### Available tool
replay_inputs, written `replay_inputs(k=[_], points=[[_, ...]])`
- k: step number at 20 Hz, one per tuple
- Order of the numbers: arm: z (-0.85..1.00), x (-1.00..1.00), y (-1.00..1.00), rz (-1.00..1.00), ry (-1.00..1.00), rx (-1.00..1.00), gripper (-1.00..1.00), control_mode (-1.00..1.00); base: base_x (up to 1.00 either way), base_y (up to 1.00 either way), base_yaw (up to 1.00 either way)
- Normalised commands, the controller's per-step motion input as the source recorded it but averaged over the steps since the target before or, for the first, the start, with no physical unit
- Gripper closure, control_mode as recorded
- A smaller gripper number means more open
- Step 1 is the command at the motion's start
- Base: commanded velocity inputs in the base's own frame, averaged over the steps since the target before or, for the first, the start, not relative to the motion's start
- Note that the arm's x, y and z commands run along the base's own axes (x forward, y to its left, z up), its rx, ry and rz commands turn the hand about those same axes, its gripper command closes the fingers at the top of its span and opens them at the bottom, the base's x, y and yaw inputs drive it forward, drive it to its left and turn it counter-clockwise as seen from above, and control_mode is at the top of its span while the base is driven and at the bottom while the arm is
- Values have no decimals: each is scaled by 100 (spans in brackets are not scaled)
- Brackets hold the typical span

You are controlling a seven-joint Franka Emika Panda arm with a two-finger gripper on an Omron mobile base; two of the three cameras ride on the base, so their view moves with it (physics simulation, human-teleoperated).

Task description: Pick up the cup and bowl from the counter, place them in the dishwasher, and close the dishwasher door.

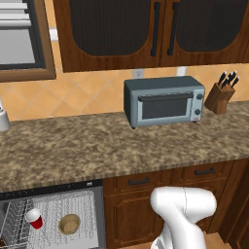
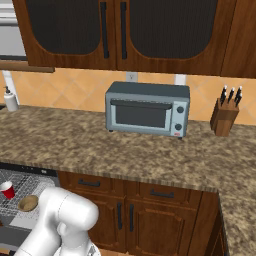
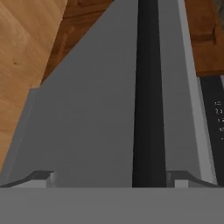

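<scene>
With the cup (image 1: 34,218) and bowl (image 1: 69,223) already sitting in the dishwasher (image 1: 53,214) rack, we were onto closing the door (image 3: 96,118), hand (image 3: 109,179) wide open, holding nothing, right at its handle (image 3: 148,96), so next we'd push it up shut.

The speckled brown table (image 1: 97,146) is carrying a grey toaster oven (image 1: 164,101) against the back wall, a wooden knife block (image 1: 220,97) beside the oven toward the corner, and a white-grey container (image 1: 3,116) at the far end on the oven's other side. Below the table's front edge, the white wire rack (image 1: 73,214) of the open dishwasher is holding the red cup (image 1: 34,218) standing upright and, just beside it, the tan bowl (image 1: 69,224) sitting upright.
</scene>
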Motion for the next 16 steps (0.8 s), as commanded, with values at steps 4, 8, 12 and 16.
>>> replay_inputs(k=[4,8,12,16], points=[[0,100,-32,-3,-15,5,-100,-100,0,0,0],[8,100,-35,-2,-8,9,-100,-100,0,0,0],[32,100,-36,-1,-13,11,-100,-100,0,0,0],[26,100,-37,-5,-21,14,-100,-100,0,0,0]])
